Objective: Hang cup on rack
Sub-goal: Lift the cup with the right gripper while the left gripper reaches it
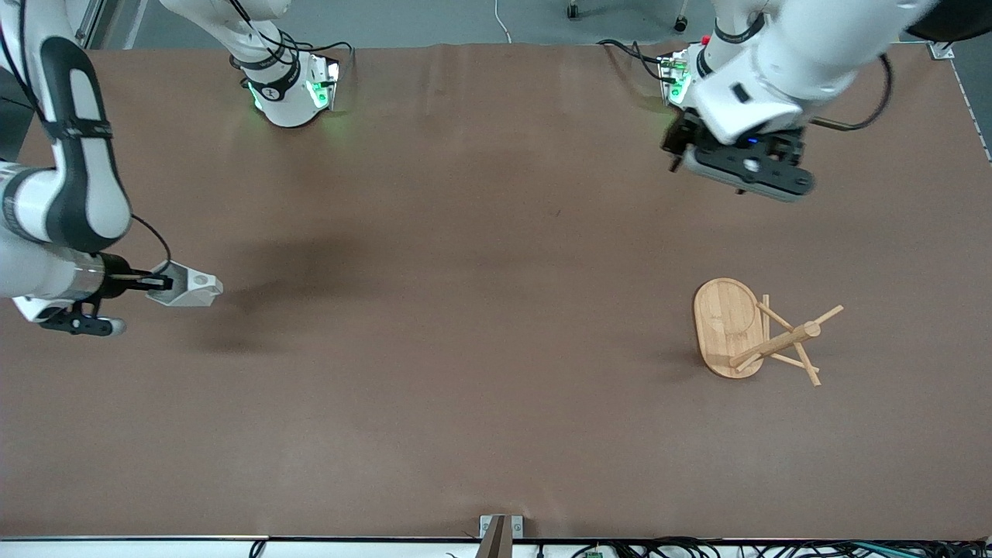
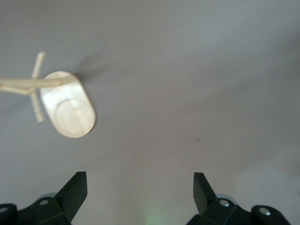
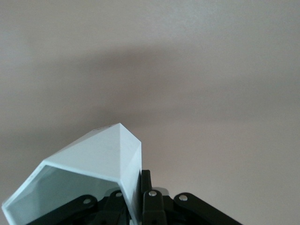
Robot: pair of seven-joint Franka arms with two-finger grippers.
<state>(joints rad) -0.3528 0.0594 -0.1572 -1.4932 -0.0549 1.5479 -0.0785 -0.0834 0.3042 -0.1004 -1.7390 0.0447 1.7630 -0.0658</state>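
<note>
The white faceted cup is held in the air by my right gripper, shut on its wall, over the right arm's end of the table. In the right wrist view the cup fills the lower part, with one finger pressed against its outside. The bamboo rack stands upright toward the left arm's end of the table, its oval base flat and its pegs pointing outward. It also shows in the left wrist view. My left gripper is open and empty, above the table between its base and the rack.
The brown table is bare apart from the rack. A small metal bracket sits at the table edge nearest the front camera. The arm bases stand along the farthest edge.
</note>
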